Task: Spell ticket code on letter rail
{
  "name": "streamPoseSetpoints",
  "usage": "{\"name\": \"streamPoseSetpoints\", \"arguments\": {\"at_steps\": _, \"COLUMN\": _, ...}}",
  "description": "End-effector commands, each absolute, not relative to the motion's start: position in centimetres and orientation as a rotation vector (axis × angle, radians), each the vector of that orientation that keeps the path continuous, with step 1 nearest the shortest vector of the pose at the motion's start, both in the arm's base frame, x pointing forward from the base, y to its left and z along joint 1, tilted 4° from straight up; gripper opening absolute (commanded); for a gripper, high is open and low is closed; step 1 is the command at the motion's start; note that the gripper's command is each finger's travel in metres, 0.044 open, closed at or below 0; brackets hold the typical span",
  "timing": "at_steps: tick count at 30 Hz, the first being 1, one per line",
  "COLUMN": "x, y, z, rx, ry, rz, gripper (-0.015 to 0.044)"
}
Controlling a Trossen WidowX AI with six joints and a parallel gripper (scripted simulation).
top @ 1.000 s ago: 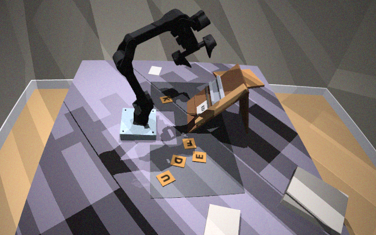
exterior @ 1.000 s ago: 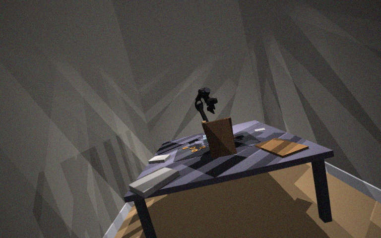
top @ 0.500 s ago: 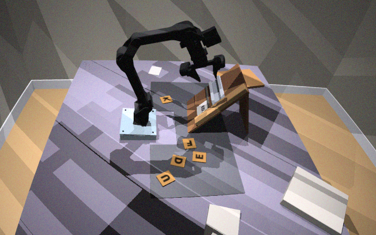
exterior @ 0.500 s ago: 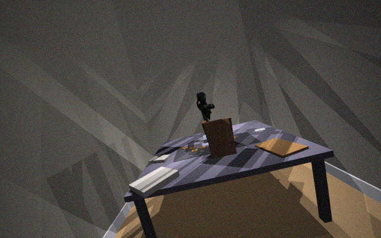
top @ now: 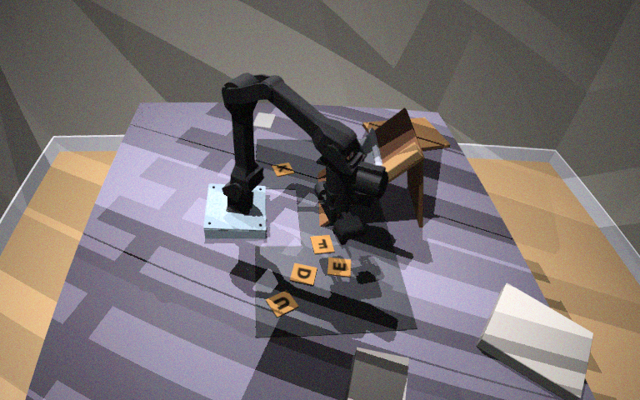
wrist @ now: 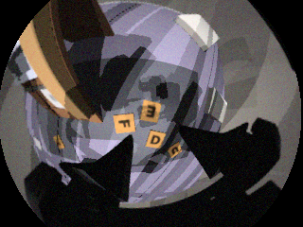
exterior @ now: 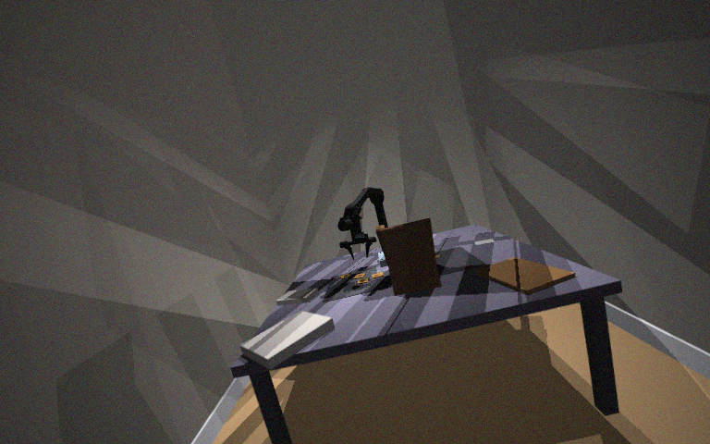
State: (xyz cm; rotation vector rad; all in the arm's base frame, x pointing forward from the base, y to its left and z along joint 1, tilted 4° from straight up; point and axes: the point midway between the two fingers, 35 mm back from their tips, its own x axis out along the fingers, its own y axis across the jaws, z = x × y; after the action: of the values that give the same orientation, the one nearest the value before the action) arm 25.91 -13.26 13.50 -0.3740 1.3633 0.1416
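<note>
My gripper (exterior: 360, 256) (wrist: 156, 132) is open and empty, above the grey mat (top: 282, 327) beside the tilted wooden board (top: 401, 164) (exterior: 408, 262) (wrist: 49, 52). On the mat lie tile F (top: 322, 244) (wrist: 124, 124), nearest the board, tile E (top: 338, 267) (wrist: 151, 112), tile D (top: 303, 273) (wrist: 155, 139) and tile U (top: 282, 303) (wrist: 175, 150). Tile K (top: 282, 169) (wrist: 59, 142) lies apart, behind the arm's base. The arm hides most of the board's face in the top view; only part of the pale rail (top: 377, 154) shows. The ticket's code cannot be read.
A large pale block (top: 537, 339) (exterior: 287, 338) (wrist: 199, 30) lies near the counter's edge. A smaller pale block (top: 377, 377) (exterior: 296, 297) lies beyond the mat. A flat wooden panel (top: 432, 132) (exterior: 529, 275) lies behind the board. A white square (top: 264, 119) (exterior: 483, 241) lies at the back.
</note>
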Motion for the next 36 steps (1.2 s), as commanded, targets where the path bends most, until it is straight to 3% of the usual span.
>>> {"name": "streamPoseSetpoints", "arguments": {"at_steps": 1, "x": 23.1, "y": -16.6, "z": 9.7, "rx": -0.127, "ry": 1.447, "rz": -0.018, "gripper": 0.0340}}
{"name": "streamPoseSetpoints", "arguments": {"at_steps": 6, "x": 19.4, "y": -18.3, "z": 7.0, "rx": 0.064, "ry": 1.490, "rz": -0.152, "gripper": 0.0340}}
{"name": "streamPoseSetpoints", "arguments": {"at_steps": 36, "x": 19.8, "y": -18.7, "z": 3.7, "rx": 0.064, "ry": 1.490, "rz": -0.152, "gripper": 0.0340}}
